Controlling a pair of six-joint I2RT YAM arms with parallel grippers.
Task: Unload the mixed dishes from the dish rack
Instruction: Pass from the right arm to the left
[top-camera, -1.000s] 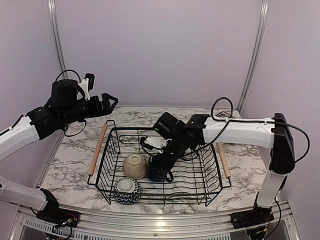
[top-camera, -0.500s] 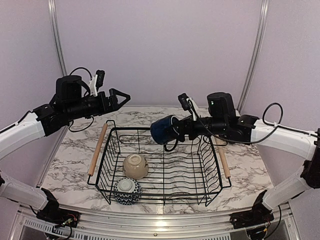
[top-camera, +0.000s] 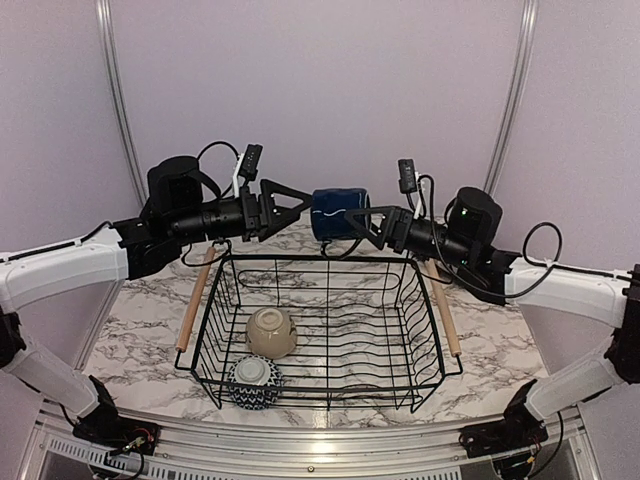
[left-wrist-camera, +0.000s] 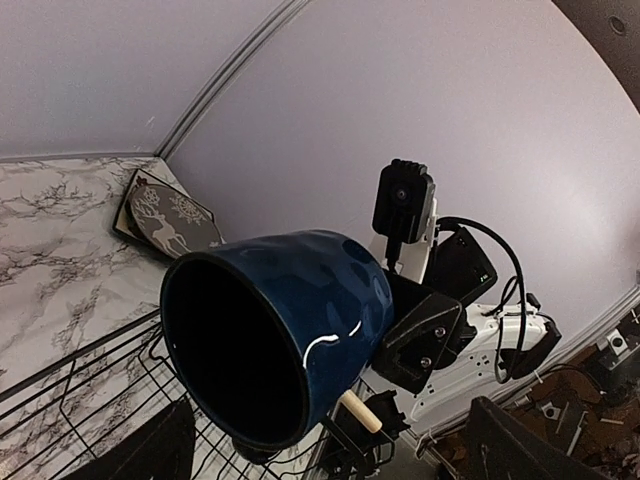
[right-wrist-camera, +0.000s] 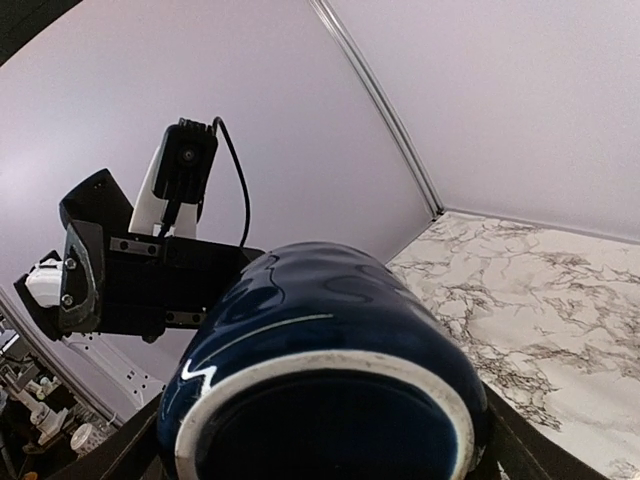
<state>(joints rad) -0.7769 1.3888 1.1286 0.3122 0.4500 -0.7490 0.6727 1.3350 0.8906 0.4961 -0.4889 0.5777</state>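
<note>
**Above the rack's far rim: mug held between two arms**

Dark blue mug (top-camera: 336, 212) lies on its side in mid-air, its base end clamped in right gripper (top-camera: 362, 226). Its mouth faces left gripper (top-camera: 305, 203), whose fingers are spread wide just at the rim; contact unclear. Below, dish rack (top-camera: 320, 262) holds beige bowl (top-camera: 269, 331) and small blue-and-white bowl (top-camera: 254, 380).

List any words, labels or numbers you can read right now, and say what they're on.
No readable text in any view.
dark blue mug: plain dimpled glaze, no print.
grey plate: white deer motif only, no letters.
small blue-and-white patterned bowl: pattern only, no characters.
</note>
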